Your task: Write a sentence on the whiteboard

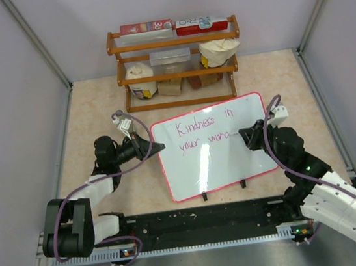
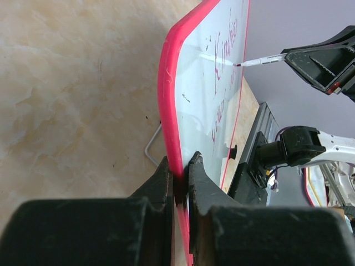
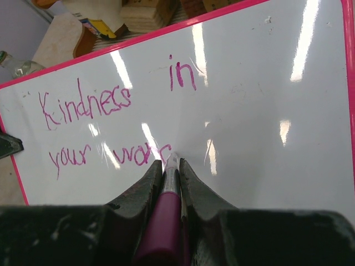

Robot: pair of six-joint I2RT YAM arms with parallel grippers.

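Observation:
The whiteboard [image 1: 234, 158] stands tilted on the table, white with a red-pink frame and two black clip feet. The sentence [image 1: 197, 127] on it reads "Kindness in" over "your wor" in pink-magenta; it shows clearly in the right wrist view [image 3: 86, 105]. My left gripper [image 2: 180, 172] is shut on the board's left frame edge [image 2: 166, 100]. My right gripper [image 3: 171, 166] is shut on a magenta marker [image 3: 166, 216], whose clear tip touches the board right after "wor". The marker tip also shows in the left wrist view [image 2: 252, 62].
A wooden shelf rack [image 1: 175, 61] with boxes, a container and bags stands behind the board. Grey walls close in left, back and right. A black rail [image 1: 202, 218] runs along the near edge between the arm bases.

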